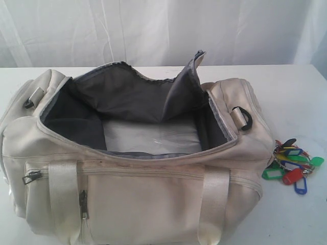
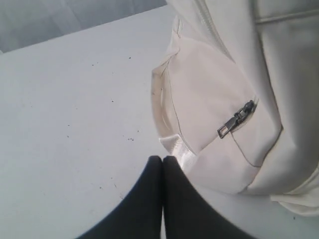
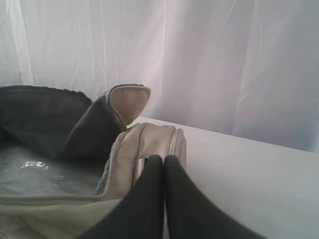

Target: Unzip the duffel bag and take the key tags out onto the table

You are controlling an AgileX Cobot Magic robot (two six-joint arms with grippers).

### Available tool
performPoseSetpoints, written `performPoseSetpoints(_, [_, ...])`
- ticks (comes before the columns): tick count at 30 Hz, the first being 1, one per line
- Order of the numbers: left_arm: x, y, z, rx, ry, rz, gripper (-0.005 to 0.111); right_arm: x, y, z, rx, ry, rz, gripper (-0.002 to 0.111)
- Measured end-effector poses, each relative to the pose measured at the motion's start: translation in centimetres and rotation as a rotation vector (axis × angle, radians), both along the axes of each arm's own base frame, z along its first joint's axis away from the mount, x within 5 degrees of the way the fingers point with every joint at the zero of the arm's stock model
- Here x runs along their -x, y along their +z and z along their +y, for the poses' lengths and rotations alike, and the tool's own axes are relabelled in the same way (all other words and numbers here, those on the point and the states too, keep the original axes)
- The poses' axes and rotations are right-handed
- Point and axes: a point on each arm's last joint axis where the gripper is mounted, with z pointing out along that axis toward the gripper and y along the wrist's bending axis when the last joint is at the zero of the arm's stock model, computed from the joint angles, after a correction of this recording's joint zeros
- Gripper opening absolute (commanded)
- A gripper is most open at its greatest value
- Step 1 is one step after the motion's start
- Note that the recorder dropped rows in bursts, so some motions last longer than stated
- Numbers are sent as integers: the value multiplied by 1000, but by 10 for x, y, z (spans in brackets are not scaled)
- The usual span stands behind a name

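The duffel bag (image 1: 143,199) is seen unzipped on the table (image 1: 291,97), with its dark grey lining (image 1: 122,94) exposed and clear plastic (image 1: 153,138) lying inside. The key tags (image 1: 293,166) are laid on the table just beside the bag's right end. The left gripper (image 2: 162,159) and right gripper (image 3: 163,158) are held with fingers pressed together at opposite bag ends.

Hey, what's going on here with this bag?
The duffel bag sits unzipped on the table, its flap folded back. The key tags lie on the table beside one end of it. Both claws are shut and empty: the left claw by the bag's end pocket, the right claw near its open rim.
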Motion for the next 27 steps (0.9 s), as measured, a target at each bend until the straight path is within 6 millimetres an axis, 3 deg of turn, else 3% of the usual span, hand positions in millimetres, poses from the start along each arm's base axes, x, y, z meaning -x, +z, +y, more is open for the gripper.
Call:
performPoseSetpoints(16, [0,-3,1,106,43,32,0,0,0,0,0,0,0,0])
performPoseSetpoints(27, [1,-4,10,178,172,46,0,0,0,0,0,0,0,0])
